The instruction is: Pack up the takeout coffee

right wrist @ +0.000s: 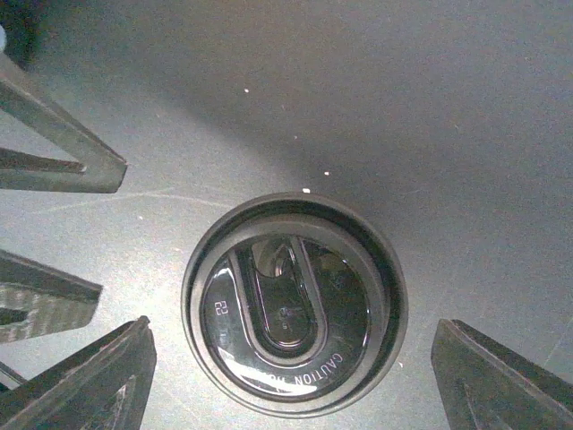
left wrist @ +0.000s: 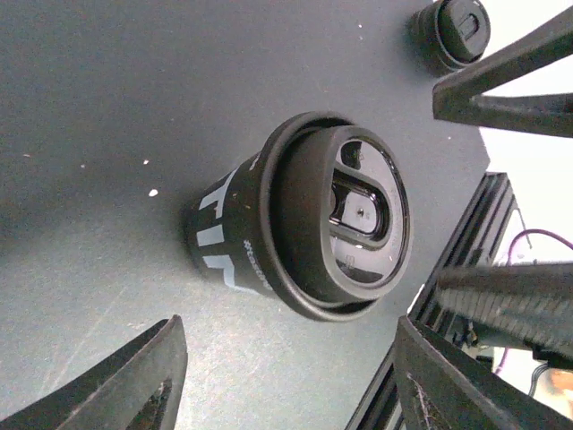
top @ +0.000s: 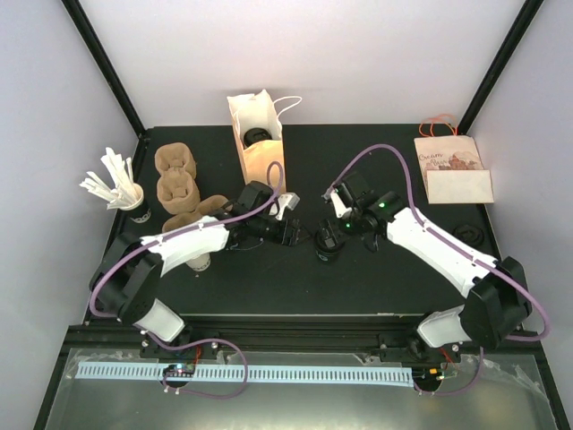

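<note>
Black table (top: 376,143) seen from above. A lidded coffee cup (top: 327,244) stands mid-table, hemmed in by the left gripper (top: 288,231) just beside it and the right gripper (top: 340,224) over it, both with jaws spread. The right one's fingers (right wrist: 89,376) flank the cup with a gap on each side. The table between cup and near edge lies open. Behind the left gripper an upright paper bag (top: 255,134) blocks the way. Pulp carriers (top: 179,184) and a stirrer cup (top: 125,197) crowd the left side, a flat bag (top: 454,170) and a black lid (top: 469,235) the right.
</note>
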Controlling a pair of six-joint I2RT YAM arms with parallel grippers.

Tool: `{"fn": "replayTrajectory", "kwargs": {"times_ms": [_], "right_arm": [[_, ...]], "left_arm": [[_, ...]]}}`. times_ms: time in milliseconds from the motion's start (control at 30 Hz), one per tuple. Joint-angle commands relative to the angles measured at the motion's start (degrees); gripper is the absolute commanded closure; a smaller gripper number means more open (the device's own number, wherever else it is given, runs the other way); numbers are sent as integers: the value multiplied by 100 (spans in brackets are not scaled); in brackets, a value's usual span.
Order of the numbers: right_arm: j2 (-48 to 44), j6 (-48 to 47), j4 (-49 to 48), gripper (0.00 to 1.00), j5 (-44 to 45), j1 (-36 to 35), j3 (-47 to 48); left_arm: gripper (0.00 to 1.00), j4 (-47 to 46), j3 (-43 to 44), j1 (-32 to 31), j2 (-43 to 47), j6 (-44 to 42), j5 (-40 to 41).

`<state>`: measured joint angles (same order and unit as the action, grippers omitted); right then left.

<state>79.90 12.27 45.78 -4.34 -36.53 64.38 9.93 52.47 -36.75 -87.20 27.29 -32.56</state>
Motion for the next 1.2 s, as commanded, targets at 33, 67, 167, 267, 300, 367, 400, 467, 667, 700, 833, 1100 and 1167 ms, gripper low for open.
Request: {"fn": "replayTrajectory", "kwargs": {"times_ms": [33,67,167,267,300,367,400,467,667,700,833,1100,1167], "right_arm": [[229,-271,336,13,408,-237,223],[240,-303,335,12,419,-273,231],[338,-370,340,11,480,-325,264],[478,-405,374,11,529,-356,330],[527,-417,376,11,537,-368,344],[603,-425,379,11,536,-390,371],[644,-435,379,11,537,-401,385],[725,-453,379,12,559,-423,398],[921,-464,426,16,637,-475,469],[931,-463,423,18,636,-479,470],[941,-457,432,25,665,-479,470],[981,-442,458,31,677,-503,406],[975,-421,439,32,697,-525,364]], "left_arm": [[39,-895,-100,67,-355,458,-498],[41,-969,-129,71,-390,500,-515],[46,-1110,-194,102,-512,570,-551],[51,-1252,-255,138,-601,646,-619],[52,-1294,-280,142,-619,668,-638],[53,-1369,-314,150,-674,694,-681],[54,-1379,-310,144,-718,698,-719],[57,-1440,-309,150,-822,720,-806],[58,-1662,-338,150,-1007,829,-987],[59,-1670,-332,150,-1021,831,-997],[63,-1677,-314,148,-1074,831,-1023],[65,-1820,-355,149,-1246,884,-1129],[63,-1954,-384,146,-1255,950,-1188]]}}
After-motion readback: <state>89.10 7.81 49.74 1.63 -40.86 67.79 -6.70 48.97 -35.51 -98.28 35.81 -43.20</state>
